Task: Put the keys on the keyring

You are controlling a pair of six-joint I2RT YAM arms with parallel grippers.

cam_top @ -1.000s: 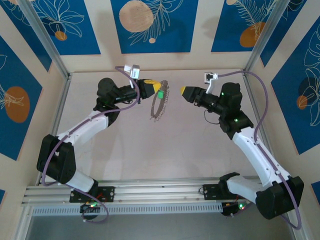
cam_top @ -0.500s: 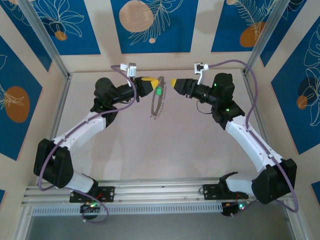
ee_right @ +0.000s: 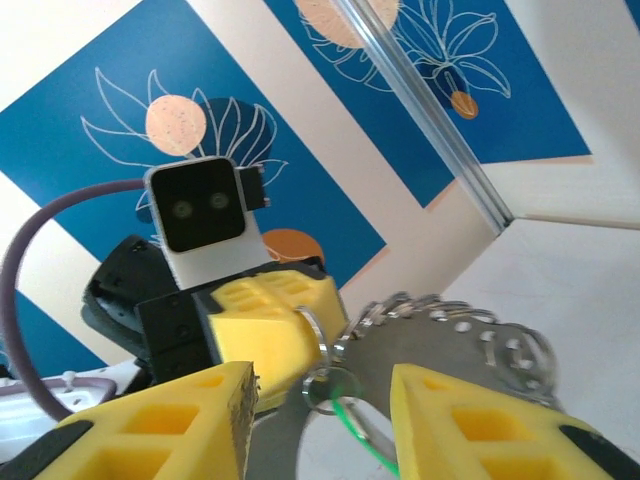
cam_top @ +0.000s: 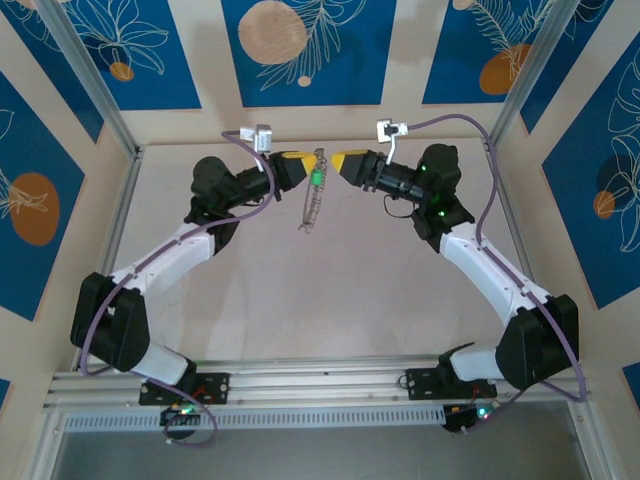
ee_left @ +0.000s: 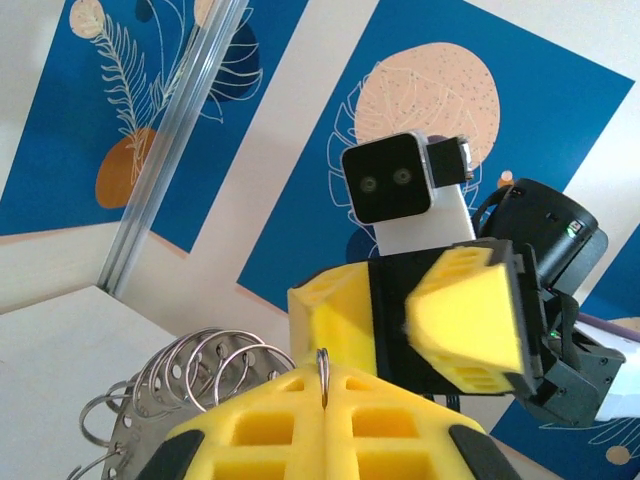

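Observation:
My left gripper (cam_top: 300, 164) is shut on the keyring (cam_top: 313, 200), a grey metal loop hanging edge-on above the back of the table. In the left wrist view its yellow fingers (ee_left: 260, 425) pinch a thin wire ring (ee_left: 323, 366), with several small rings (ee_left: 190, 372) on the loop to the left. The key (cam_top: 316, 180) with its green head hangs near the loop's top. My right gripper (cam_top: 343, 163) faces the left one, open. In the right wrist view the right gripper (ee_right: 320, 392) has its fingers either side of a small ring and the green key (ee_right: 352, 425).
Patterned blue and cream walls (cam_top: 308, 50) enclose the pale table (cam_top: 330, 290). An aluminium post (cam_top: 85, 85) stands at the back left corner, and another post (cam_top: 540, 70) stands at the back right. The two grippers' fingertips nearly meet at the keyring.
My right arm has swung left and back, up to the keyring, its fingers narrowing. The left gripper has lifted the loop slightly back, and the loop now hangs edge-on.

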